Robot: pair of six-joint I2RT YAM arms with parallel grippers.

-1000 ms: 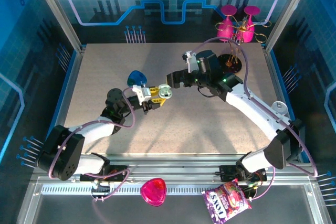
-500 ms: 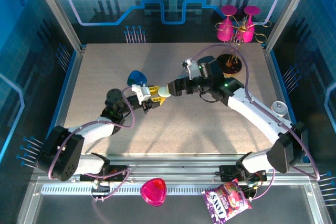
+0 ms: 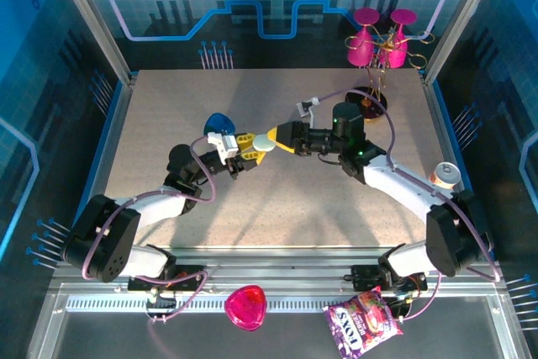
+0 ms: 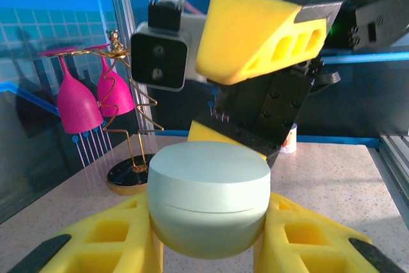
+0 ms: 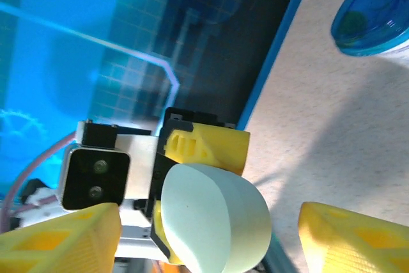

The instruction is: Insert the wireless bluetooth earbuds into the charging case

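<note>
A pale mint, pebble-like charging case [image 3: 264,144] is held closed above the table's middle, with my left gripper [image 3: 251,150] shut on it. In the left wrist view the case [image 4: 208,196] sits between my yellow fingers [image 4: 96,247], lid seam closed. My right gripper [image 3: 275,139] has come in from the right and straddles the same case. In the right wrist view its fingers [image 5: 61,241] stand on either side of the case [image 5: 214,218] with a gap showing on the right side, so it is open. The earbuds are out of view.
A blue case [image 3: 218,124] lies just behind my left gripper, also seen as the blue case [image 5: 374,20]. A gold rack with pink glasses [image 3: 382,39] stands back right. A small white pot [image 3: 445,175] is at the right edge. A pink case [image 3: 245,307] and a candy bag [image 3: 363,324] lie in front.
My right gripper has turned and moved a little to the front at the mint case and its fingers have narrowed around it. The left gripper has kept its hold, almost still.
</note>
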